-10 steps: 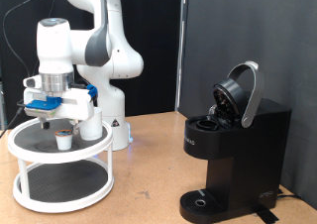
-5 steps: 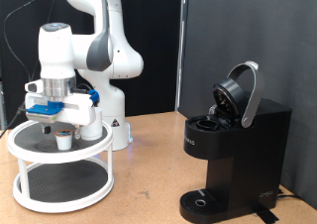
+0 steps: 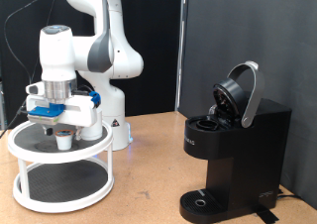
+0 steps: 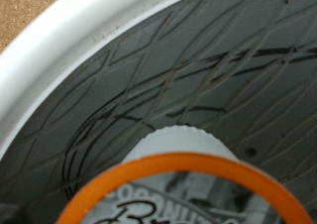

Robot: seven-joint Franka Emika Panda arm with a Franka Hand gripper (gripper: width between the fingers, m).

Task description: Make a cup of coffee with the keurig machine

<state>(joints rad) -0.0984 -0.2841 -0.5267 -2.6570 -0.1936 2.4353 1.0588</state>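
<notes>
My gripper (image 3: 62, 129) hangs over the top shelf of a white round two-tier rack (image 3: 30, 151) at the exterior view's left. It is open and straddles a small white pod (image 3: 63, 139) standing on the shelf. The wrist view shows this pod (image 4: 183, 184) very close, with an orange rim; no fingers show there. The white cup (image 3: 93, 126) stands on the same shelf just right of the gripper. The black keurig machine (image 3: 238, 160) stands at the exterior view's right with its domed lid (image 3: 238, 93) raised open.
The rack's shelf is a dark patterned mat (image 4: 208, 65) inside a white rim (image 4: 59, 56). The machine's round drip tray (image 3: 203, 200) has nothing on it. The robot's white base (image 3: 114, 125) stands right behind the rack, on a brown tabletop (image 3: 144, 174).
The gripper has come down a little and shifted slightly right, closer around the pod. Cup, pod and machine have not moved.
</notes>
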